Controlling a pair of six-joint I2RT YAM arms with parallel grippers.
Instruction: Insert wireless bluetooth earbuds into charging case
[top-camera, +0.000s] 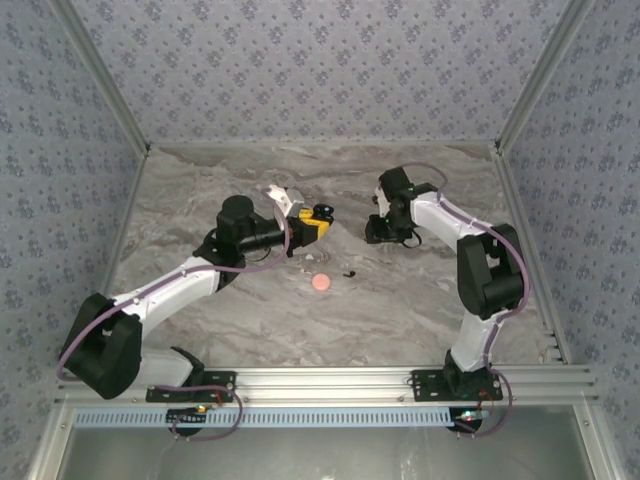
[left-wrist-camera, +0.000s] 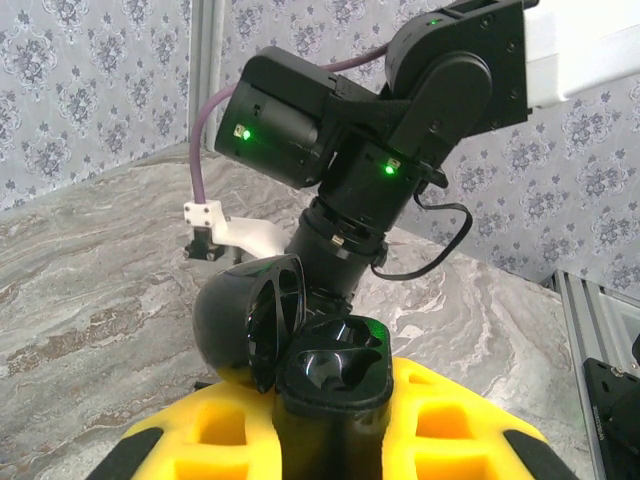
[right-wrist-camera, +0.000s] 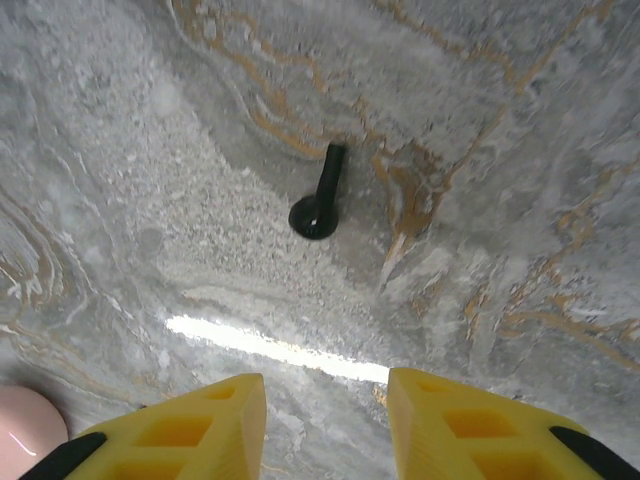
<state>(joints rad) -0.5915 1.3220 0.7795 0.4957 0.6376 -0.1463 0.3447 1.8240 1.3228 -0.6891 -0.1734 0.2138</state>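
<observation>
A: Starting with the left gripper (left-wrist-camera: 325, 428). Pinching the case (left-wrist-camera: 332, 372) between yellow cut-out pads (left-wrist-camera: 170, 435), pressing in from both sides.

B: Confirming. Noting glossy black plastic on the case, rounded corners, two scooped wells facing up. Seeing the lid (left-wrist-camera: 245, 318) standing open and leaning off to the left, domed outside, moulded hollows inside.

A: Moving to the right gripper (right-wrist-camera: 325, 390). Standing spread, gripping nothing, blocky yellow fingertips (right-wrist-camera: 230, 402) hanging apart above the table (right-wrist-camera: 520, 150).

B: Agreeing. Logging the table as grey and marble-patterned, veined in tan, grainy-looking, catching a bright streak of glare.

A: Placing the earbud (right-wrist-camera: 320, 203) now. Lying flat on the table, apart from both fingertips, beyond the gap between them in the right wrist view. Reading as matte black, a round ring-like head with a short straight stem.

B: Adding a disc (top-camera: 320, 283) from the top view: flat, round and pink, resting on the table near the earbud, well apart from the case.

A: Noting the right arm (left-wrist-camera: 420, 110) looming behind the case in the left wrist view, black housings, green lights glowing.
</observation>
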